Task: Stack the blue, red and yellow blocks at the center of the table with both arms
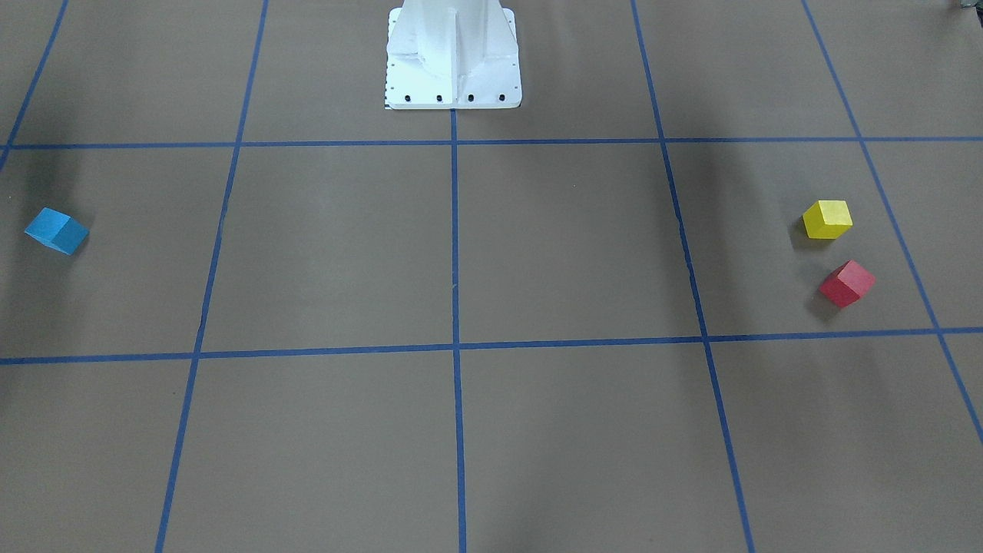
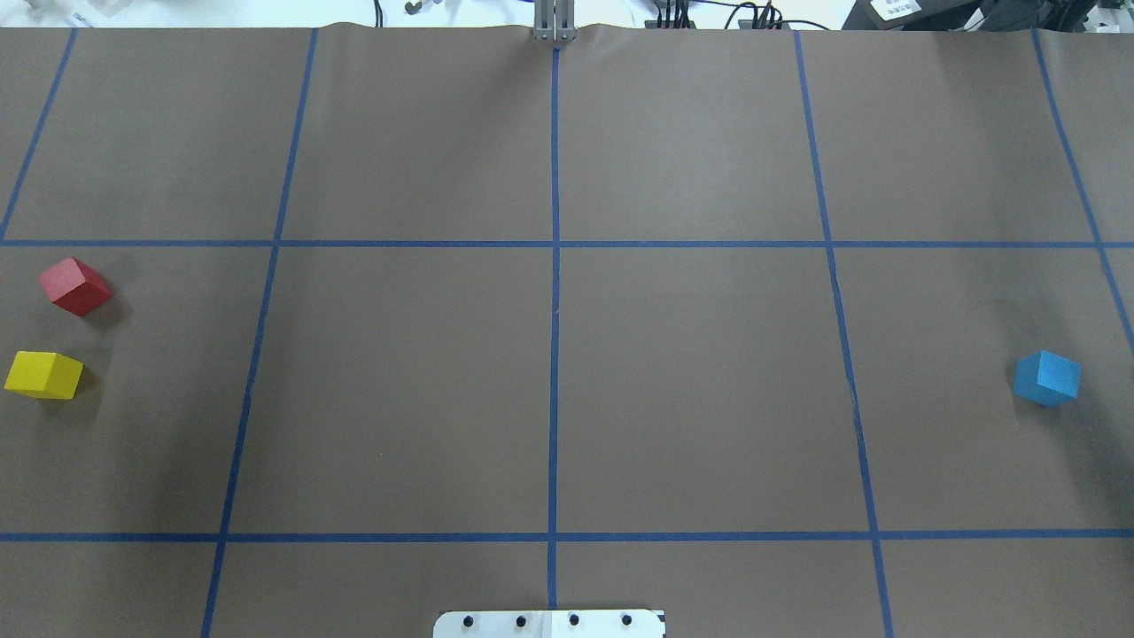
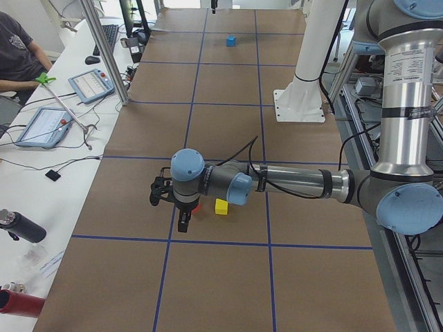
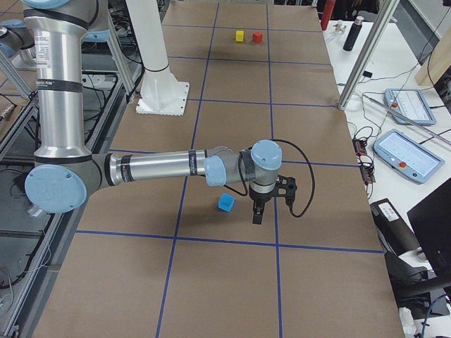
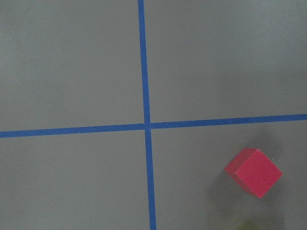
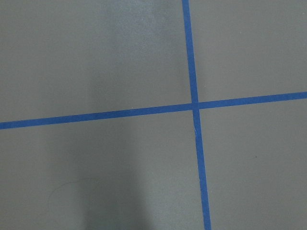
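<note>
Nearest to me, my white metal base plate point(image 2: 549, 624) is bolted to the brown paper-covered table point(image 2: 691, 381), which strips of blue tape point(image 2: 555, 354) divide into a grid of squares. On my left side, close to the table's end, the small matte yellow cube block point(image 2: 42, 374) lies flat on the paper. Just beyond it, near but not touching, the small matte red cube block point(image 2: 74, 286) sits turned at an angle to the tape lines. My left gripper point(image 3: 182, 225) points down at the table right by the red block, which it partly hides in the side view. I cannot tell from that view whether its fingers are spread or pressed together. My left wrist camera looks down on a tape crossing, with the red block in the lower right and a sliver of yellow at the bottom edge. On my right side, about as far from me as the yellow block, the small matte blue cube block point(image 2: 1047, 378) rests alone. It is well apart from the other two, and all three are well away from the central tape crossing point(image 2: 555, 244). My right gripper point(image 4: 256, 217) points down just beside the blue block, and there too I cannot tell how its fingers stand. Farthest off, dark cables point(image 2: 709, 16) run along the table's far edge.
</note>
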You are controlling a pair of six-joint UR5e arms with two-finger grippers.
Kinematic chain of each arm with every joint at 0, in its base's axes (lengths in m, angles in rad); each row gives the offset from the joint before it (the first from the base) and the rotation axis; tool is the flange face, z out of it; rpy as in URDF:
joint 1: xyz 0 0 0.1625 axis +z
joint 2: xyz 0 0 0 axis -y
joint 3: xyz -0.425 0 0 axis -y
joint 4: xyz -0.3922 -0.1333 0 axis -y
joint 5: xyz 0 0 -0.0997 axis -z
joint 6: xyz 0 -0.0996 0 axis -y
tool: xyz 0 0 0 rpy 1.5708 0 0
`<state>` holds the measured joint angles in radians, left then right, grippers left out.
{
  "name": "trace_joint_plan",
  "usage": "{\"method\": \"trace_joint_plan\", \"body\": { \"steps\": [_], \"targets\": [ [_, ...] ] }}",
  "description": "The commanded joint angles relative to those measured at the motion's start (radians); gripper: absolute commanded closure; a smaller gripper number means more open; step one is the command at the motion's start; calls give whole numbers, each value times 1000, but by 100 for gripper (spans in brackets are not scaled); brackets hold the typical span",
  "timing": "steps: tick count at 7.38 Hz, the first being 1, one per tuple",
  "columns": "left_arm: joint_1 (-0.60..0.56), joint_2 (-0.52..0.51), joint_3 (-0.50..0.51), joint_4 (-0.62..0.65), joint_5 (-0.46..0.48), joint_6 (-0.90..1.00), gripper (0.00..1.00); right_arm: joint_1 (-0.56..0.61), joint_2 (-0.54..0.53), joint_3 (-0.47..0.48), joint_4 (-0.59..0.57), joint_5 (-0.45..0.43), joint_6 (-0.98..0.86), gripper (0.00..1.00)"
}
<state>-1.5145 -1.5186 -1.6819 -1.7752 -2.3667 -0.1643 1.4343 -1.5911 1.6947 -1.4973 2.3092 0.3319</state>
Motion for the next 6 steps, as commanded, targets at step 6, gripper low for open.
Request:
{"method": "trace_joint_plan", "body": {
  "steps": [6],
  "targets": [
    [5, 20, -10, -6, 0, -3, 0, -60, -72, -12, 186, 7, 62, 0]
  ]
}}
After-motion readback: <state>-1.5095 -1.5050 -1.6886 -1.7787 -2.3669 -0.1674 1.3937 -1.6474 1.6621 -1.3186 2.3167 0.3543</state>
